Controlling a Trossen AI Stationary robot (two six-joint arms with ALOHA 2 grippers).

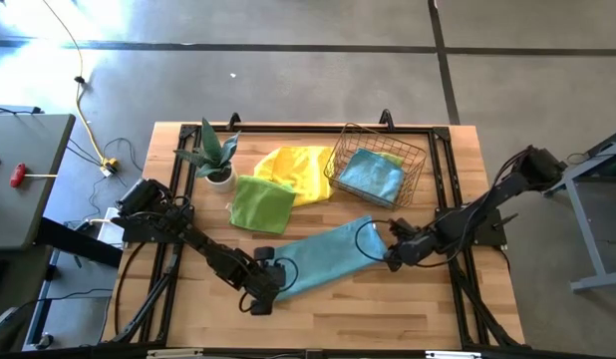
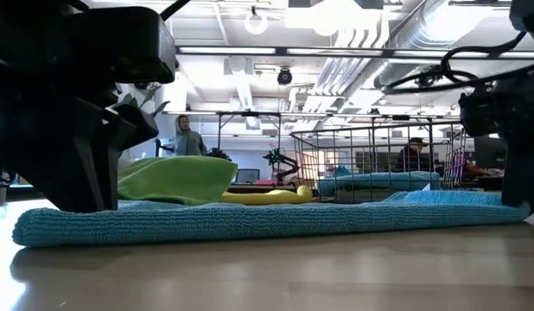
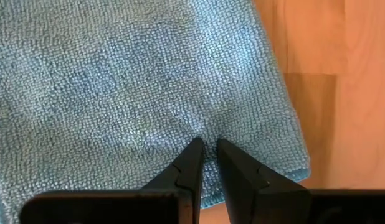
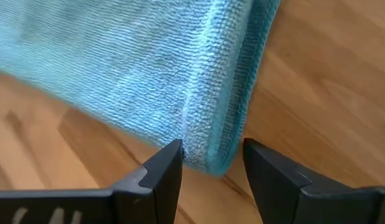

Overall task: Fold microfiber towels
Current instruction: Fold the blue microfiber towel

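A teal blue microfiber towel (image 1: pixel 323 257), folded into a long strip, lies flat and slantwise on the wooden table near its front edge. My left gripper (image 1: pixel 268 289) is down on the strip's left end and shut on it (image 3: pixel 206 144). My right gripper (image 1: pixel 390 257) is low at the strip's right end. It is open, with its fingers on either side of the folded corner (image 4: pixel 212 158); whether they touch it I cannot tell. A lime green towel (image 1: pixel 260 202) and a yellow towel (image 1: pixel 298 170) lie farther back. My left gripper pinches a small pucker of the towel's top surface (image 3: pixel 208 132) between its two nearly closed fingertips, a little in from the strip's left end. The fingers come from above, slanting down. The towel lies flat on the table around the pinch.
A wire mesh basket (image 1: pixel 420 160) holding another blue towel (image 1: pixel 373 175) stands at the back right. A small potted plant (image 1: pixel 216 155) stands at the back left. Bare wood shows along the table's front edge and at its right. People show in the room beyond the table.
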